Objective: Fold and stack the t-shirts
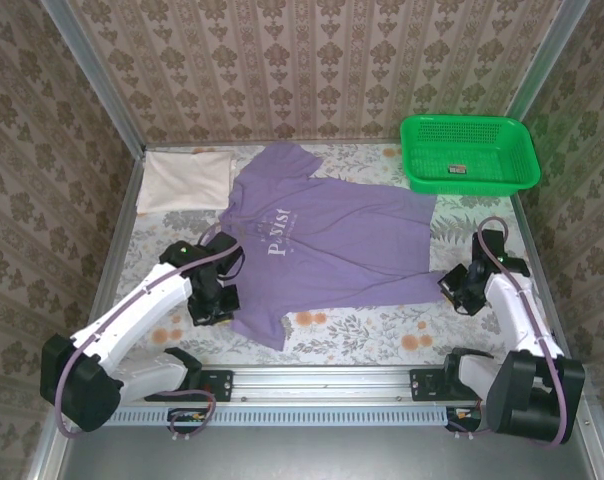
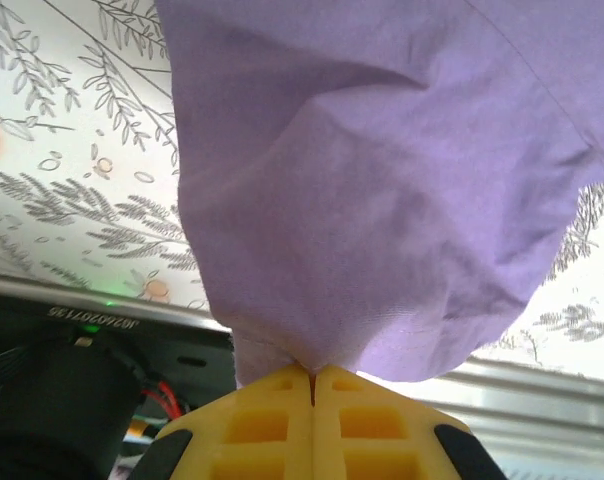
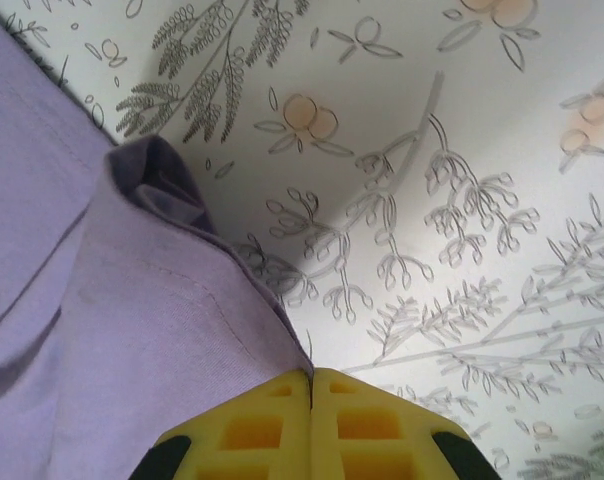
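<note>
My left hand (image 2: 312, 372) and right hand (image 3: 311, 375) are both clamped shut on edges of the purple t-shirt (image 1: 322, 240) — limp, light cloth I expect to sag, so corners seem the best hold.

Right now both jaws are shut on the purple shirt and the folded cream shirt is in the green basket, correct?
No. Top external shows the cream shirt on the table, far-left corner, not in the green basket. Rest holds.
</note>
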Robot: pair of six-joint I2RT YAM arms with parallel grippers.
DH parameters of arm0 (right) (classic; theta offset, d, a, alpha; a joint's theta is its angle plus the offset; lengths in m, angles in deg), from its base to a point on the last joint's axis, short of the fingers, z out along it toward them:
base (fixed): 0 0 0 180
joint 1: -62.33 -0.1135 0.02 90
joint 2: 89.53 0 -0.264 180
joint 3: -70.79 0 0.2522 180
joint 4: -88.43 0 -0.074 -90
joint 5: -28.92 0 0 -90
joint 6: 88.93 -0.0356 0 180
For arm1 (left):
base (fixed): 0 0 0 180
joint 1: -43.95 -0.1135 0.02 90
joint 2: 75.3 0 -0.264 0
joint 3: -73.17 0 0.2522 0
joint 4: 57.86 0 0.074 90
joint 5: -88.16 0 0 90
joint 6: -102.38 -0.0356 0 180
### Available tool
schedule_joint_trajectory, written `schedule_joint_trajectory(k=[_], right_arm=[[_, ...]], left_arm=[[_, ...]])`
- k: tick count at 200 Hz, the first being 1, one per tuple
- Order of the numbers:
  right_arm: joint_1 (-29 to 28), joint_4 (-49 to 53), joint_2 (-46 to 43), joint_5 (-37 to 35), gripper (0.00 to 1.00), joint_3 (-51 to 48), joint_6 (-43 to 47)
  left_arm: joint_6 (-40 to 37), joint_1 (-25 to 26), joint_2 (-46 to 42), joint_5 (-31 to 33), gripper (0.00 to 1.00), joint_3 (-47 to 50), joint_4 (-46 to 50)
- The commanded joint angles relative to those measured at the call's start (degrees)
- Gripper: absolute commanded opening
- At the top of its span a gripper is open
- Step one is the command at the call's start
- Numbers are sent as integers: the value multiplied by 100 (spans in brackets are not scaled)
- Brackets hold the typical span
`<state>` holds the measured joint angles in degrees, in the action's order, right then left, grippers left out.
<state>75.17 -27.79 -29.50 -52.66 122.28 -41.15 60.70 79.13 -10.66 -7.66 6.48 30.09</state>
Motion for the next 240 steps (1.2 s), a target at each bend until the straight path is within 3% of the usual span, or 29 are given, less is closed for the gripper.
schedule_joint_trajectory(k=[1,49,88,171,240], right_arm=[[-90,906,-373,-97,0,-100,-254],[-452,1968,-748,111,0,-35,-178],[-933,2203,-753,-95,0,160,-431],[-1755,2435,-1075,-63,0,-98,-1468],[-1823,2608,-1557,129,0,-222,-1854]], left_arm=[[-509,15,-150,-6,0,-361,1141],[-896,7,-322,-246,0,-598,1822],[-958,-1,-610,-601,0,-241,2010],[-785,-184,-736,-453,0,-492,2509],[-1219,-998,-560,-749,0,-444,2495]])
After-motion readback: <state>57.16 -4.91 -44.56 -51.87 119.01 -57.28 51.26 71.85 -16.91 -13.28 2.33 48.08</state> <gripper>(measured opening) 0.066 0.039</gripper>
